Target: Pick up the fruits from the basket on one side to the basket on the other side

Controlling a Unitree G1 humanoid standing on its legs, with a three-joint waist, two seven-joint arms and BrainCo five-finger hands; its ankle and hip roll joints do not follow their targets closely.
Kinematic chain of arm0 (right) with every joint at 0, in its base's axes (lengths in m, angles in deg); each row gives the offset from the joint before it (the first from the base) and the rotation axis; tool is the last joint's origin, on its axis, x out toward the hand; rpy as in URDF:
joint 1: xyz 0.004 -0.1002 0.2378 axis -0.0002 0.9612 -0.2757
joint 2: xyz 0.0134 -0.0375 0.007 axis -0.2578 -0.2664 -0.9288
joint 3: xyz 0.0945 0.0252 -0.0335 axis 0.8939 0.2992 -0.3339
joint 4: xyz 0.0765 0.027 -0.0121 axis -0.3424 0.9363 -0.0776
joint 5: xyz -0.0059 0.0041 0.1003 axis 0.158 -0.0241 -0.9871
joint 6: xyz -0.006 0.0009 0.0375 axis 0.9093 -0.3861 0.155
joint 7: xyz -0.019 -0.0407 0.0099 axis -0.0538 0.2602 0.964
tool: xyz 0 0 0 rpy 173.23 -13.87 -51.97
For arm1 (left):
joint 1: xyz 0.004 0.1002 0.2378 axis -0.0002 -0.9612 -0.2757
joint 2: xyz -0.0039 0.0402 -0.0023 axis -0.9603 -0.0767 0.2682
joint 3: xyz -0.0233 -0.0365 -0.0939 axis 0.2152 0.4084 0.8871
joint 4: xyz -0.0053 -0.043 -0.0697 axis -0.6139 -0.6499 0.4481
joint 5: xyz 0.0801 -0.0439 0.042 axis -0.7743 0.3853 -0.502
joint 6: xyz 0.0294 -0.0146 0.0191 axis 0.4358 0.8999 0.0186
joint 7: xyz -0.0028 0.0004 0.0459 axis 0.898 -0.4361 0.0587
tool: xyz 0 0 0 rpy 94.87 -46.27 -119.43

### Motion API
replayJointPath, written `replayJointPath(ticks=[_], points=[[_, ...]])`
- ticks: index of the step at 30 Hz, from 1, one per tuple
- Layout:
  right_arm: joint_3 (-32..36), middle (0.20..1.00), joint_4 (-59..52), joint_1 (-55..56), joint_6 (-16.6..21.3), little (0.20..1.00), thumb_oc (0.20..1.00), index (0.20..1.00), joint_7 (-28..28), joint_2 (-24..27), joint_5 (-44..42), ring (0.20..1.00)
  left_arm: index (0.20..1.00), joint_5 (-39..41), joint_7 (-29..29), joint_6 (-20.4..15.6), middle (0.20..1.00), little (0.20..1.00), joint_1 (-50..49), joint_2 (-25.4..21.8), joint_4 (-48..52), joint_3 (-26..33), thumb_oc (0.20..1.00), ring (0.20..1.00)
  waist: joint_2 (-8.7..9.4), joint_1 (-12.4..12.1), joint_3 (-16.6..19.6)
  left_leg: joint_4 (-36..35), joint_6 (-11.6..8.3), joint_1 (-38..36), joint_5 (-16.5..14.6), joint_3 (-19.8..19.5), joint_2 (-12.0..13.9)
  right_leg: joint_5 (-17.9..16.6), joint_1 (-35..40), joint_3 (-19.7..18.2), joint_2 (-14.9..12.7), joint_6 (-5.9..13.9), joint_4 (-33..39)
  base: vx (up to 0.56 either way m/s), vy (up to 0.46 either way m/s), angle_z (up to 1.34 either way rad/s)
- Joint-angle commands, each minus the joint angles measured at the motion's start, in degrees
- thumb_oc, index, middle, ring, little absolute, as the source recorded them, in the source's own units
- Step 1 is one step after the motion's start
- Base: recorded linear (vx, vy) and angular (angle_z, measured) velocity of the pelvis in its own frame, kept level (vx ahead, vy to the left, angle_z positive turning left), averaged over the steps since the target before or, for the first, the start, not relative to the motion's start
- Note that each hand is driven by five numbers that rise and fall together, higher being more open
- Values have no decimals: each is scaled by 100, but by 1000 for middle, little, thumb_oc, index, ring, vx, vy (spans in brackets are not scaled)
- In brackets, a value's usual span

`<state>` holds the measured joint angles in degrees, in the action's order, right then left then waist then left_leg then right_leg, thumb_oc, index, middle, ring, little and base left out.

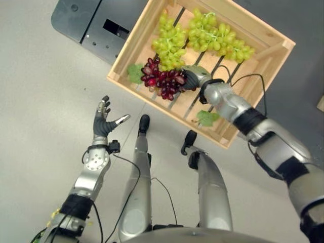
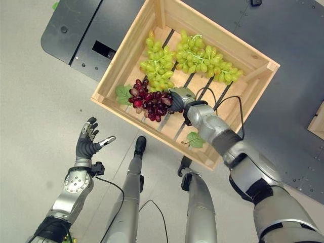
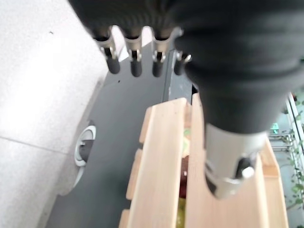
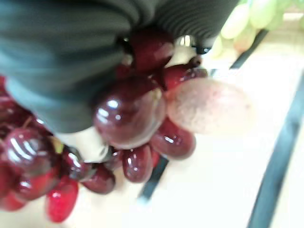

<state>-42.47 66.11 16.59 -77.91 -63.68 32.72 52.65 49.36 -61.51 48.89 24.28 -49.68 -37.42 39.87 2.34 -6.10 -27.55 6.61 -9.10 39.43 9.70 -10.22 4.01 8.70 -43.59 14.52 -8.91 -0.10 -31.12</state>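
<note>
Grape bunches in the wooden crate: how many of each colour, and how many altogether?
Green grape bunches: 2, one nearer the crate's left side, one toward its far right.
Red grape bunches: 1, at the right hand.
Total: 3 bunches.

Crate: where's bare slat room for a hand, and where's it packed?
Free: the wooden crate's slats between the right hand and the loose leaf, and its far corner beyond the green grapes. Packed: red grapes against a second green bunch.
</note>
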Motion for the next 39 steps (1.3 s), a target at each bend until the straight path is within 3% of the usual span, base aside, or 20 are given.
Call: replayJointPath(ticks=[1,2,3,8,10,17,21,33,39], points=[[215,200,-294,89,404,200,200,200,-262,59,-2028,200,1000,107,213,-153,1000,1000,-42,-185,298,259,1000,1000,310,-19,-225,-94,359,-800,-545,64,-209,-477,502,-67,-112,710,811,0,0,0],[216,200,-296,92,404,200,200,200,-264,64,-2033,200,1000,108,213,-154,1000,1000,-41,-185,296,255,1000,1000,308,-22,-225,-96,359,-803,-545,65,-209,-477,503,-67,-111,710,812,0,0,0],[367,200,-622,270,466,200,200,200,-480,218,-3264,200,1000,122,321,-174,1000,1000,-35,-219,249,264,1000,1000,309,-38,-225,-95,353,-872,-545,81,-224,-496,571,-61,-130,723,803,0,0,0],[1202,200,-1609,992,852,200,200,200,-712,523,-5594,200,1000,105,413,-226,1000,1000,-80,-247,137,330,1000,1000,274,-21,-225,-59,349,-1221,-582,118,-277,-510,989,-60,-182,757,843,1,4,1],[1460,200,-1843,1202,968,200,200,200,-746,453,-6086,200,1000,133,418,-231,1000,1000,-82,-248,76,362,1000,1000,239,-22,-225,-81,354,-1404,-593,132,-288,-518,1168,-52,-178,768,878,0,0,0],[1902,200,-2203,1469,1098,200,200,200,-696,463,-6443,200,1000,119,522,-206,1000,1000,-102,-236,-51,387,1000,1000,123,22,-224,-311,335,-1900,-497,124,-279,-587,1713,2,-203,787,1098,0,0,0],[2004,200,-2212,1539,1075,200,200,200,-654,476,-6568,200,1000,120,622,-194,1000,1000,-261,-221,-10,401,1000,1000,77,51,-35,-343,349,-2090,-527,149,-271,-590,1887,2,-204,795,1164,8,4,0],[2089,200,-2464,1699,1034,200,200,200,-642,581,-6619,200,1000,97,844,-151,1000,1000,-454,-280,71,381,1000,1000,121,145,396,-323,362,-2401,-637,194,-237,-595,2265,-24,-165,807,1332,12,2,0],[1941,200,-2814,1906,864,200,200,200,-847,1018,-6363,200,1000,-216,898,-121,1000,1000,-504,-505,258,487,1000,1000,216,224,689,-335,368,-2645,-720,248,-205,-616,2602,-28,-92,821,1547,49,7,-1]])
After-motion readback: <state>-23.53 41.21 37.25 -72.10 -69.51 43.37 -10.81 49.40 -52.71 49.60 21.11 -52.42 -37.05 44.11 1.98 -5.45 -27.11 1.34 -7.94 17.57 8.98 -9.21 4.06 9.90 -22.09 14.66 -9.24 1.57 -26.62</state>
